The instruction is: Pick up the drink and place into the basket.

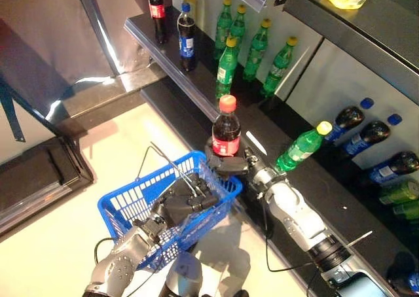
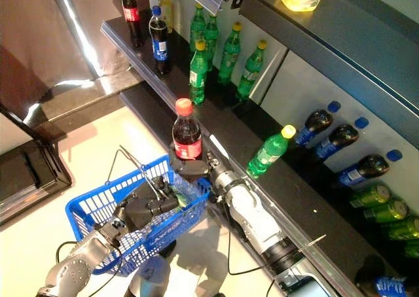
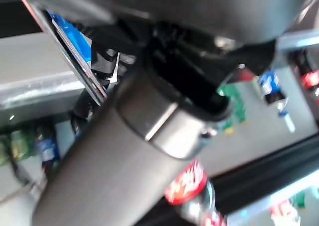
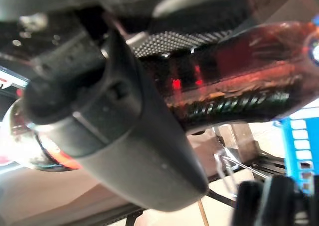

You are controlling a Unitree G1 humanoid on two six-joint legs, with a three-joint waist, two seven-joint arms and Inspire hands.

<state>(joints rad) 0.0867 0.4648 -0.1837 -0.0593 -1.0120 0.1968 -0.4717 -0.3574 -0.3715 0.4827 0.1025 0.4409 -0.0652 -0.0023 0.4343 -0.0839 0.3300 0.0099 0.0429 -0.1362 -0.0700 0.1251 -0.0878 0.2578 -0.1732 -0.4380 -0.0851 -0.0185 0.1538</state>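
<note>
- Red-capped and red-labelled, the cola bottle (image 1: 226, 128) stands upright in the right robot hand (image 1: 230, 162), held over the far corner of the basket (image 1: 128, 205), just in front of the shelf edge.
- The right robot hand is clenched round the lower body of the cola bottle; the right wrist view shows the dark bottle (image 4: 234, 81) lying close against the thumb (image 4: 119, 126), with a strip of the blue basket wall (image 4: 301, 151) beyond.
- The blue plastic basket hangs above the pale floor (image 1: 78, 244), its thin metal handles (image 1: 171, 163) up at the rim.
- The left robot hand (image 1: 186, 202) sits over the middle of the basket, its dark fingers curled around the handle wires.
- The left wrist view is mostly filled by the arm, with the blue basket edge (image 3: 70, 29) and the red label of a cola bottle (image 3: 187, 183) behind it.
- On the dark upper shelf (image 1: 141, 32) stand green soda bottles (image 1: 227, 68) with yellow caps, a blue-labelled dark bottle (image 1: 186, 38) and another cola bottle (image 1: 156, 8).
- A green bottle (image 1: 301, 146) stands upright just beside the right arm.
- On the lower shelf stand dark bottles with blue caps (image 1: 370, 133), with green ones (image 1: 399, 192) nearer.
</note>
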